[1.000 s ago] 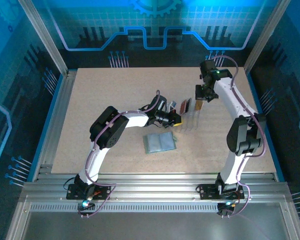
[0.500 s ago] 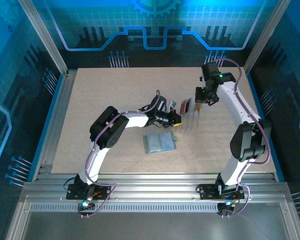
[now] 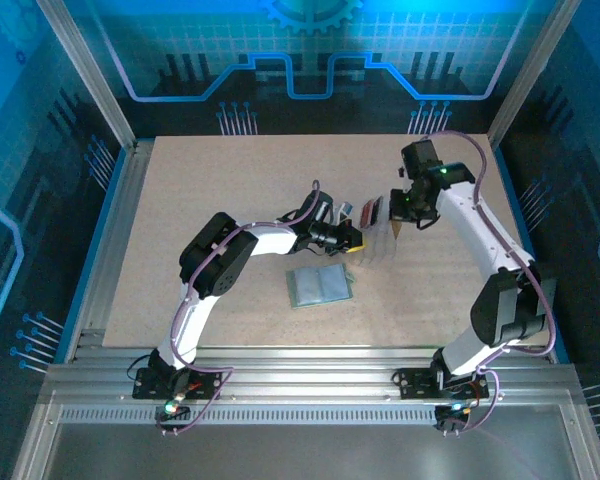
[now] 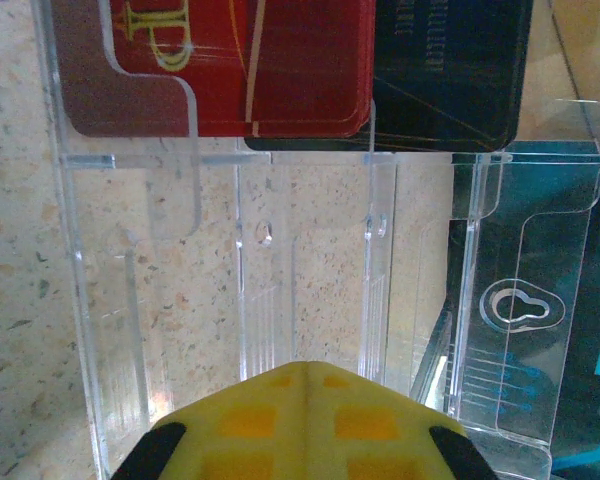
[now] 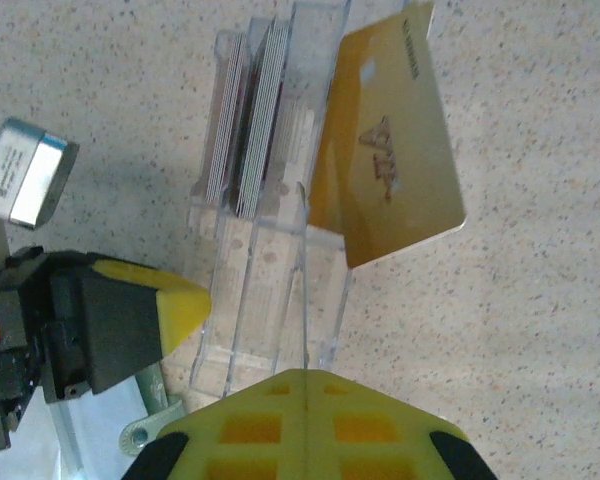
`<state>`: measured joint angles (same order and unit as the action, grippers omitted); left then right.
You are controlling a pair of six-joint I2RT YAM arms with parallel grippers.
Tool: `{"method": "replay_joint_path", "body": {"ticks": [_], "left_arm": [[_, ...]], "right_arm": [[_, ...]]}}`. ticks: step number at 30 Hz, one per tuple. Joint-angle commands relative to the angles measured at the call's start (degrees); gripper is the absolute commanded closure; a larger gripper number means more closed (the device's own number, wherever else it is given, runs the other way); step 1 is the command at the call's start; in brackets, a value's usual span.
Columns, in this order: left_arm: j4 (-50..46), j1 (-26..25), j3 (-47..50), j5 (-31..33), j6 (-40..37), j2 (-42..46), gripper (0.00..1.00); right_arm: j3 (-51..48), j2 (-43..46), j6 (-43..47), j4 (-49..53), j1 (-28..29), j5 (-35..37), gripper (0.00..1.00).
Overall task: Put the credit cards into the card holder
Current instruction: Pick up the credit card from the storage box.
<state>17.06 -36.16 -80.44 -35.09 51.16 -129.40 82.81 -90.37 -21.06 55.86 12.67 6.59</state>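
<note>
- The credit cards stand in a clear rack (image 3: 373,238) near the middle of the table (image 3: 210,190). A red card (image 4: 280,70) and a dark card (image 4: 450,70) sit upright in neighbouring slots, so an edge can be taken from above.
- A gold card (image 5: 385,170) leans tilted at the rack's outer side. One corner is down by the rack's rail and its face is turned toward the right wrist camera.
- The right gripper (image 5: 305,405) points down at the rack with its yellow pads (image 5: 240,430) pressed together. The gold card shows apart from them, and we cannot tell whether anything thin is nipped in the seam.
- The left gripper (image 4: 300,410) also has its pads together, with nothing visible between them. Its tip sits against the rack's near end — to brace the light rack, we judge, so it does not slide or tip when a card is pulled.
- The card holder (image 3: 320,285) lies flat on the table on the near side of the rack, beside the left arm (image 3: 270,238). We can see no card in it, and we think it is kept close to make the carry short.
- We judge the task barely begun — the gold card looks the likeliest to go first.
</note>
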Motion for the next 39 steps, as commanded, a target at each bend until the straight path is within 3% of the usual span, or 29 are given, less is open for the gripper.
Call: {"method": "replay_joint_path", "body": {"ticks": [1,19,24,29,33,39], "left_arm": [[-11.5,1.3,4.0,7.1,0.1,-5.0,0.98],[-11.4,1.3,4.2,7.0,0.1,-4.6,0.98],[-11.6,1.3,3.9,7.0,-0.1,-5.0,0.99],[-11.6,1.3,3.9,6.9,0.0,-4.9,0.99],[-11.5,1.3,4.0,6.9,-0.1,-4.9,0.99],[-11.2,1.3,4.3,6.5,0.0,-4.2,0.99]], "right_arm": [[-2.5,2.9,-2.2,-1.0,1.3,-1.8,1.0],[-8.5,1.4,-4.3,-4.1,1.9,-1.0,1.0],[-9.1,0.9,-4.1,-4.3,1.9,-2.1,0.82],[-8.7,0.0,-3.7,-3.8,1.9,-2.6,0.74],[-8.1,-0.7,-3.5,-3.8,1.9,-2.4,0.79],[-7.5,-1.6,-3.5,-3.3,1.9,-1.9,0.99]]}}
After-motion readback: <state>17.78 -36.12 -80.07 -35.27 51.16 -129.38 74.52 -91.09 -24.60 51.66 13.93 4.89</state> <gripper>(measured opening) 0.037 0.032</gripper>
